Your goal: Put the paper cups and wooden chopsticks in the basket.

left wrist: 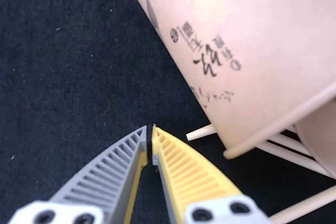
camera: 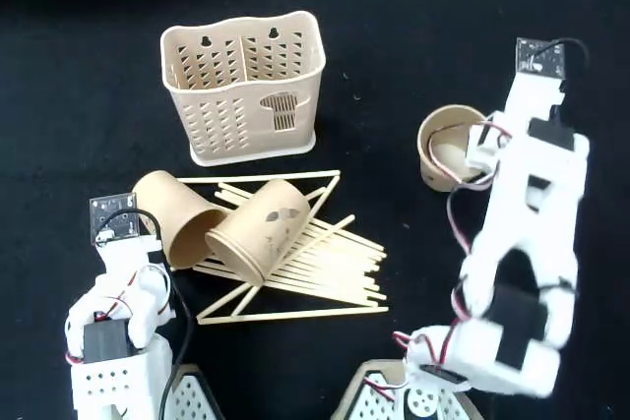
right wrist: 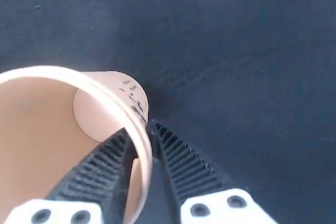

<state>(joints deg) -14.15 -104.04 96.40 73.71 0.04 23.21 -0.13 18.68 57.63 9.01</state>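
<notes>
While right fingers (right wrist: 184, 171) pinch cup (right wrist: 47, 129), basket (camera: 241, 123) upright

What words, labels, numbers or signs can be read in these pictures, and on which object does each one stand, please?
Nothing can be quoted reliably.
Lying paper cup among the wooden chopsticks: dark printed characters on its side, seen upside down, not legible.
Held paper cup, pinched by the right gripper: small dark print under the rim, too small to read.
Basket: no text visible.
</notes>
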